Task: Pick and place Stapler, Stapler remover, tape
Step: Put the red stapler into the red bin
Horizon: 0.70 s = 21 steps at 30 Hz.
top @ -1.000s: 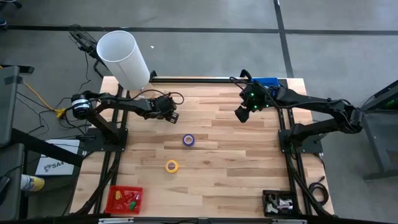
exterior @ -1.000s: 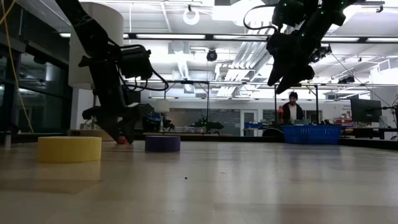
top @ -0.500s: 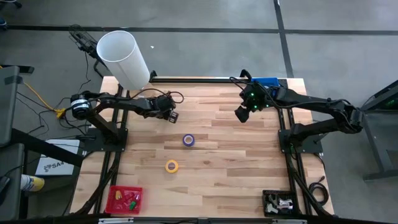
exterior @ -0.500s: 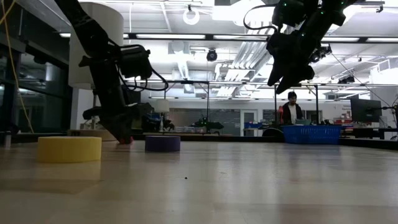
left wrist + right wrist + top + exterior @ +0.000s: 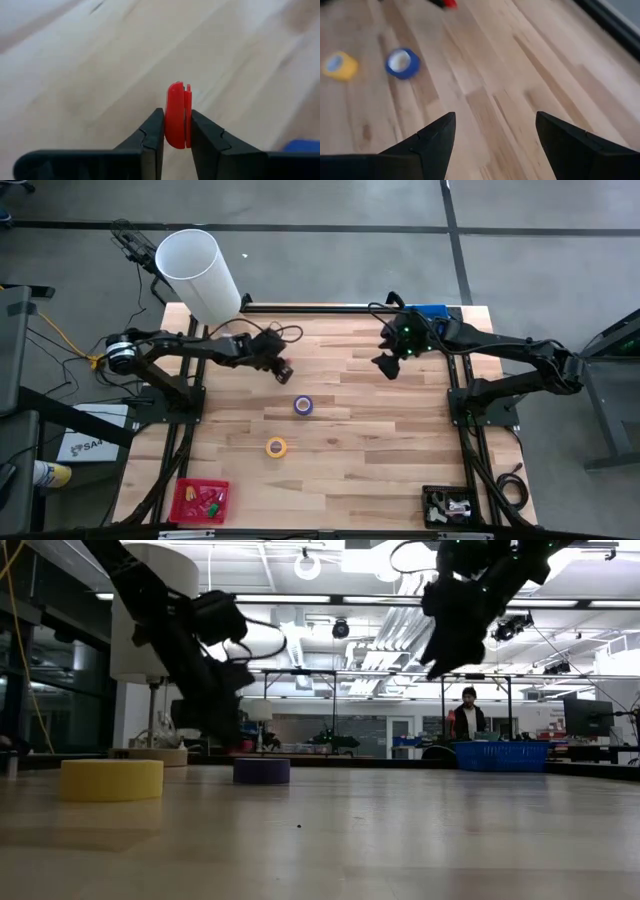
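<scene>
My left gripper (image 5: 283, 369) is shut on a small red thing (image 5: 175, 122), apparently the stapler remover, and hangs just above the table's far left part. A purple-blue tape roll (image 5: 303, 405) and a yellow tape roll (image 5: 276, 447) lie flat on the wood toward the middle, nearer than that gripper. My right gripper (image 5: 385, 365) hovers open high over the far right part (image 5: 495, 135), with nothing between its fingers. I cannot make out the stapler. My left gripper pinches the red thing between its two fingers (image 5: 152, 131), one on each flat side. Its rounded end (image 5: 175, 92) sticks out past the fingertips. The fingers slant down from the table's left. The red thing is lifted clear of the wood.
A white cylinder (image 5: 200, 272) stands off the far left corner. A red bin (image 5: 200, 500) holding small items sits at the near left, a black tray (image 5: 450, 505) at the near right and a blue basket (image 5: 432, 312) at the far right. A person (image 5: 468, 712) stands in the room behind.
My left gripper has risen from the tabletop with the red thing and swung a little toward the purple-blue tape, tipping and rolling as it went. The red thing is now lifted clear. My right gripper has turned slightly in place.
</scene>
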Available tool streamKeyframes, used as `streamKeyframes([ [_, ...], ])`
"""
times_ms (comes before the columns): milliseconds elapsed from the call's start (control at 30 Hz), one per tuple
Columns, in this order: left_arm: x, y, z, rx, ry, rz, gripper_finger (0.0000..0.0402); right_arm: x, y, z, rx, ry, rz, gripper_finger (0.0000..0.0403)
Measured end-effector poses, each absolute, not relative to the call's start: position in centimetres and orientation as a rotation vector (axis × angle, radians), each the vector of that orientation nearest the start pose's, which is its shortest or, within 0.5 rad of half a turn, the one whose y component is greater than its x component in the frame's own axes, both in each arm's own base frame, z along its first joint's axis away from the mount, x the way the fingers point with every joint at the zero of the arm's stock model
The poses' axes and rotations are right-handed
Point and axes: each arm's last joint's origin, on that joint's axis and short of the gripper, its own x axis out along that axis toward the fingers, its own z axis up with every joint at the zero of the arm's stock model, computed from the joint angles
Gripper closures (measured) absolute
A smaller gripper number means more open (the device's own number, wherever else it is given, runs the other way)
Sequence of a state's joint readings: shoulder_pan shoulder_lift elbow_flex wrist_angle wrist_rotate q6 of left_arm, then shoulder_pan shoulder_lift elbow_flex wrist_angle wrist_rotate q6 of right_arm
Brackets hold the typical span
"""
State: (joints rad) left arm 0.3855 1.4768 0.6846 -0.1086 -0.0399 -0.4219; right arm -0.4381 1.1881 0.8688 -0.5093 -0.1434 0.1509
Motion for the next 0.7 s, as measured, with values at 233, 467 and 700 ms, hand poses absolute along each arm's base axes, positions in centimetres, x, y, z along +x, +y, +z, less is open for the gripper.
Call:
streamKeyframes([
  [233, 26.9, 10.2, 17.8, -0.460, 0.571, 0.311, 0.0339, 22.8, -9.9, 27.0, 0.310, 0.609, -0.205, 0.0137],
  [467, 28.6, 8.8, 19.9, -0.314, 0.359, 0.183, 0.0339, 23.8, -9.7, 28.2, 0.227, 0.470, -0.158, 0.0137],
  [700, 28.8, 7.7, 21.1, -0.356, 0.282, 0.162, 0.0339, 24.2, -9.3, 28.6, 0.197, 0.432, -0.184, 0.0137],
])
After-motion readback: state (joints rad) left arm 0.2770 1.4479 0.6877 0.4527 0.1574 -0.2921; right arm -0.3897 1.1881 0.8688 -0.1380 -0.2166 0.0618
